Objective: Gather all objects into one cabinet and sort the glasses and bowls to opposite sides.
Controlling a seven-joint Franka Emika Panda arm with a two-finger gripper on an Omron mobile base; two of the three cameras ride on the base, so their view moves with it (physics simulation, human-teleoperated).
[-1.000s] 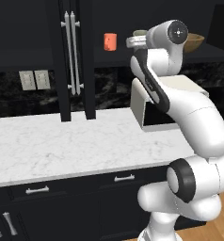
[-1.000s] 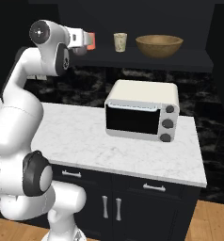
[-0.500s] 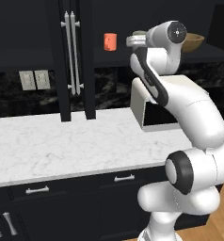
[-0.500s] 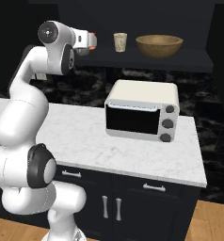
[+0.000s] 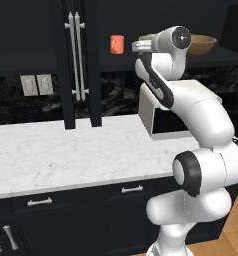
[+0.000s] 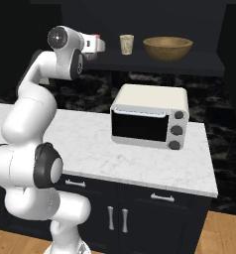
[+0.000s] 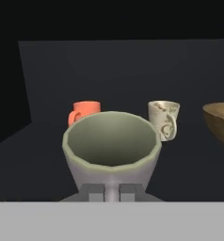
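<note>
I have the gripper point(image 7: 112, 192) up at the open cabinet point(image 6: 209, 62), its fingers pinched tight on the handle of a pale cup point(image 7: 111, 148), which I look down into from the hand view. The cup hangs just in front of the shelf, mouth up.

Behind it on the shelf I see the orange cup point(image 7: 84, 112) to the left and a speckled cream cup point(image 7: 164, 119) to the right, both upright and apart from each other. At the far right the bowl point(image 7: 222, 123) sits on the same shelf, well clear of the cream cup.

From the right base view the cream cup point(image 6: 126, 44) and bowl point(image 6: 167, 48) stand side by side on the shelf, with the hand to their left. Below them a toaster oven point(image 6: 149, 122) sits on the marble counter point(image 6: 90, 149). In the left base view the orange cup point(image 5: 117, 44) shows beside the cabinet door handles point(image 5: 76, 62), and my arm covers part of the bowl point(image 5: 203, 44).
</note>
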